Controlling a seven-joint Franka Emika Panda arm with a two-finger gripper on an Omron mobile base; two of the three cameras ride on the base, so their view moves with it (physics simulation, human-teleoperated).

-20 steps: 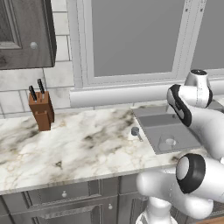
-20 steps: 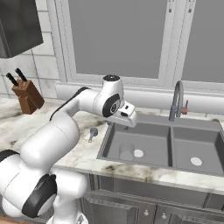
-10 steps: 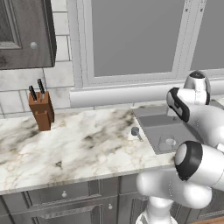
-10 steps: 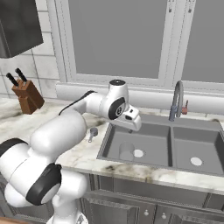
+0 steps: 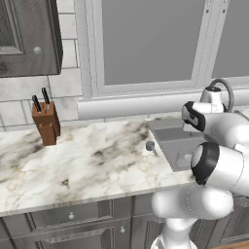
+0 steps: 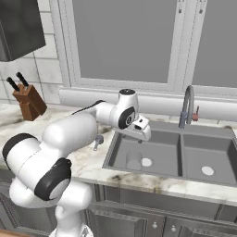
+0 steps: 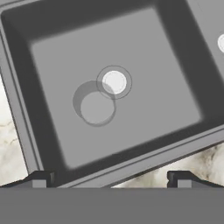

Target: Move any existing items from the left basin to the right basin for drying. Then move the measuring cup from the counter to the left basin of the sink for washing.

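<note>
First step: gripper point(image 6: 144, 134), fingers apart, over left basin point(image 7: 52, 57); next descend, clamp see-through cup point(image 7: 95, 105) beside drain

White marble counter with a steel double sink set into it

The counter point(image 5: 92, 165) is white stone with grey-brown veining, backed by a tiled wall; a brown knife block point(image 5: 46, 125) stands upright near its back left, well apart from the sink point(image 6: 180, 173). The small grey measuring cup point(image 5: 151, 146) lies on the marble just beside the sink's left rim, handle flat. In the left basin point(image 7: 144, 52) a see-through round cup point(image 7: 95, 105) sits on the floor beside the pale drain; the right basin point(image 6: 208, 155) holds a round drain
</note>
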